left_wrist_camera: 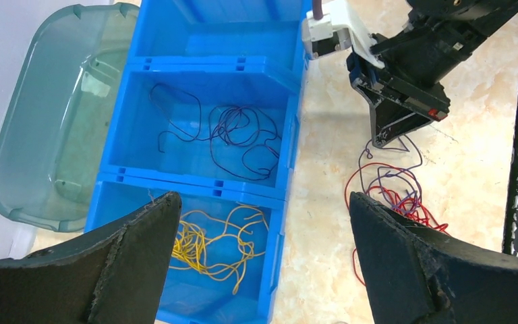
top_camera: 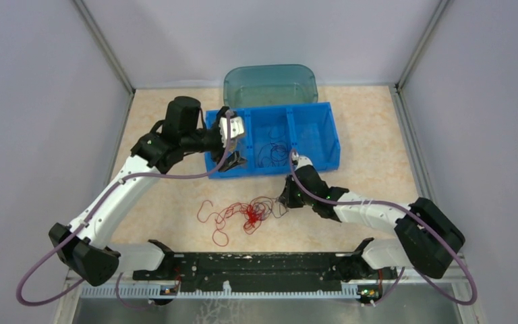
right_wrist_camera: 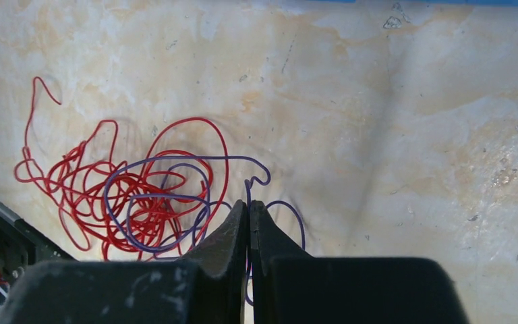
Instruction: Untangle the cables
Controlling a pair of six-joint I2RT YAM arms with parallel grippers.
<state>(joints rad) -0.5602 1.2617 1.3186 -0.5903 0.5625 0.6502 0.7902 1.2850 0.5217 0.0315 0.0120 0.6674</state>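
Okay, we've got the right gripper (right_wrist_camera: 248, 206) pinched fully closed on a purple cable (right_wrist_camera: 202, 157), low over the table (right_wrist_camera: 411, 135). That strand loops away from the fingertips into the red cables (right_wrist_camera: 135, 219), a loose tangle lying on the table in front of the blue bin (left_wrist_camera: 202, 64). Over the bin, the left gripper (left_wrist_camera: 263, 199) hangs spread wide, holding nothing. Beneath it we see yellow cables (left_wrist_camera: 202, 243) in one end compartment and dark purple strands (left_wrist_camera: 236, 128) in the middle one. A green tub (left_wrist_camera: 34, 135) sits just beside the bin.
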